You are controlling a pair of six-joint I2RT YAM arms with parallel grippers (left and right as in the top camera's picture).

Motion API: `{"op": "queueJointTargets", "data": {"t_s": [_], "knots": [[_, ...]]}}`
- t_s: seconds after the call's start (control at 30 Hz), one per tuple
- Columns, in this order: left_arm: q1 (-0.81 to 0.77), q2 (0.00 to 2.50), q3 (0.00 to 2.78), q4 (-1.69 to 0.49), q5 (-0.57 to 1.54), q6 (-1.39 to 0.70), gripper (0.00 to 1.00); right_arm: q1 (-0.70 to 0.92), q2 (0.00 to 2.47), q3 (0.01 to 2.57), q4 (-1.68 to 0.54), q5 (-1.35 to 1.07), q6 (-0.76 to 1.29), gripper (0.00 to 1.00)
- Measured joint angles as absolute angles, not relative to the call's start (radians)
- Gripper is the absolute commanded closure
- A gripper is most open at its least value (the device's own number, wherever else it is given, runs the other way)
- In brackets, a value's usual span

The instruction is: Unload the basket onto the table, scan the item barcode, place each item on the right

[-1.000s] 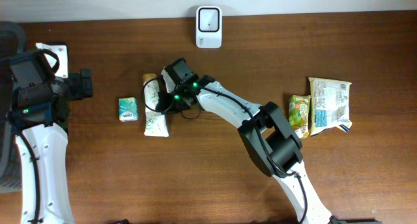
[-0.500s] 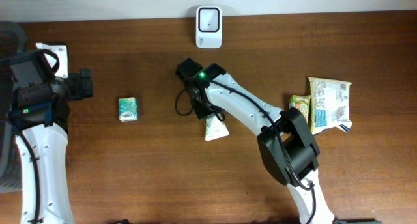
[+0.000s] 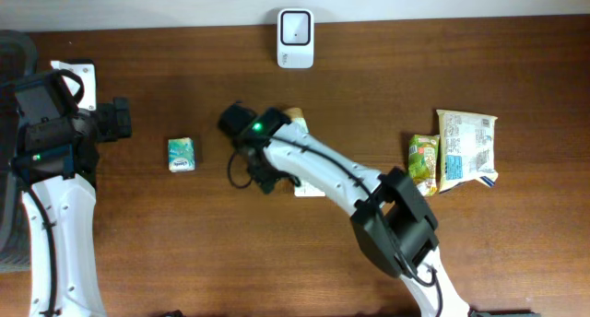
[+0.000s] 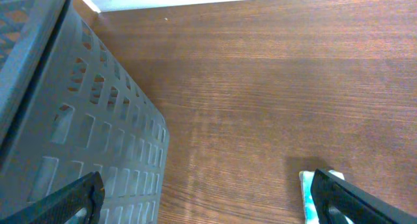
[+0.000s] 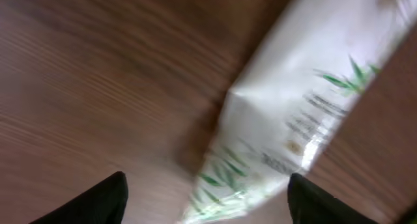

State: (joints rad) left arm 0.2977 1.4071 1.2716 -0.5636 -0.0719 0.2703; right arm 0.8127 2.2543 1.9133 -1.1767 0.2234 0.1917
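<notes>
R wrist cam: white pack w/ green leaf print, blurred; overhead barely shows it. R hand, L hand spread wide, empty.

The left arm and right arm share glossy white links and black joint housings. A green light glows just behind the right gripper, whose 2 fingers are matte black, and a thin black cable loops beside it.
</notes>
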Motion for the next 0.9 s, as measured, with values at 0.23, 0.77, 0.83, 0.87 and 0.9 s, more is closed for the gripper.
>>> {"op": "queueJointTargets", "data": {"t_s": [0.23, 0.77, 0.83, 0.87, 0.9], "knots": [[0.298, 1.407, 1.272, -0.564, -0.072, 0.27, 0.01, 0.822, 2.254, 1.783, -1.129, 0.368, 0.191, 0.2], [0.298, 1.407, 1.272, -0.563, -0.072, 0.27, 0.01, 0.809, 2.296, 1.752, -1.113, 0.505, 0.187, 0.72], [0.298, 1.407, 1.272, -0.564, -0.072, 0.27, 0.01, 0.805, 2.296, 1.731, -1.102, 0.527, 0.184, 0.94], [0.298, 1.407, 1.272, -0.564, -0.072, 0.27, 0.01, 0.802, 2.295, 1.723, -1.102, 0.542, 0.187, 0.96], [0.298, 1.407, 1.272, -0.564, -0.072, 0.27, 0.01, 0.801, 2.293, 1.719, -1.103, 0.561, 0.182, 0.96]]}}
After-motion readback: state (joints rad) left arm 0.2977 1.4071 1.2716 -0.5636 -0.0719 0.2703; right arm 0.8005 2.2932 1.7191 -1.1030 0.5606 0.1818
